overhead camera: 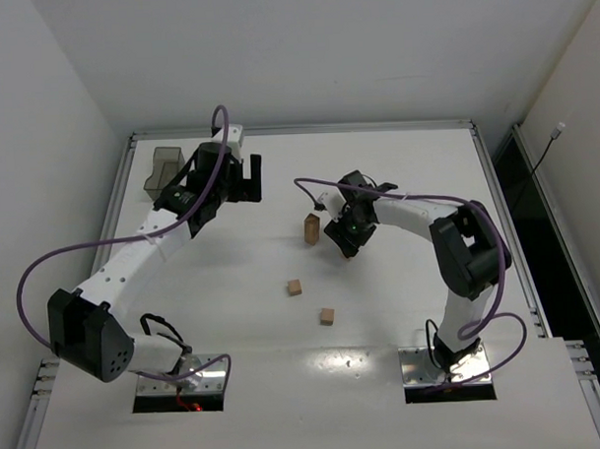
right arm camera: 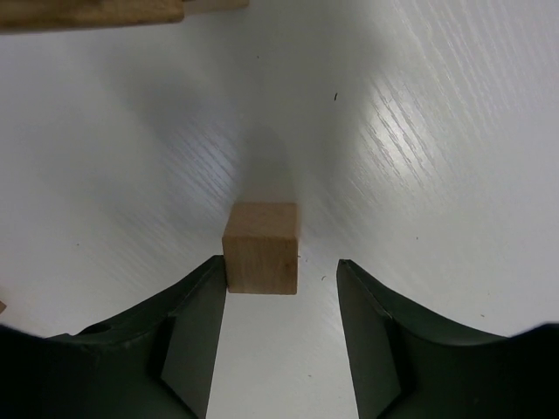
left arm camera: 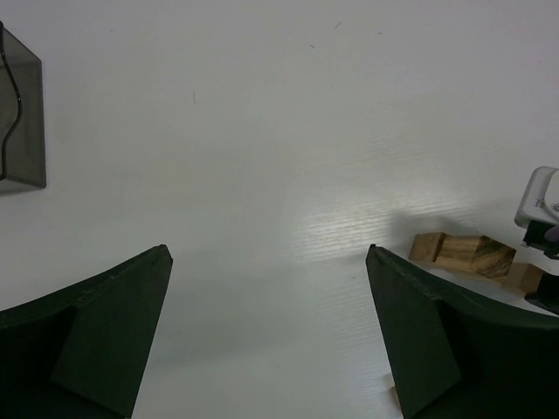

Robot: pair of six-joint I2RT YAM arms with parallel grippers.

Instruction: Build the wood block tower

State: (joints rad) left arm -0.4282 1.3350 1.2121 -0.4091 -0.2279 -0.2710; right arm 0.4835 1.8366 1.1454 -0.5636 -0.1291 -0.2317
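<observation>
Right wrist view is showing a small light-brown wooden cube (right arm camera: 260, 248) being flanked by the fingers of the right tool (right arm camera: 278, 266), which is standing partly open. One finger is being met by the cube's side, or very nearly, while a clear gap is being left at the other finger, so nothing is being gripped yet. The cube is resting flat on the white surface (right arm camera: 419, 157), its faces lined up squarely with the finger pads; being a cube, it is offering no long axis to be matched. Beyond it, at the top left edge of that view, what is taken to be the foot of the narrow tan wooden tower (right arm camera: 87, 10) is being glimpsed. From above, that tower (overhead camera: 312, 228) is being seen upright, just beside the right tool (overhead camera: 345, 241) on its left. The coming move is judged to turn on the cube lying off-centre in the jaws, with only a short carry leftward being needed afterwards. The left tool (left arm camera: 271, 332) is being held wide open and empty, near the dark grey translucent plastic bin (left arm camera: 22, 122), so the right arm is plainly the nearer. A second loose cube (overhead camera: 295, 287) and a third loose cube (overhead camera: 327, 315) are lying nearer the arm bases.
</observation>
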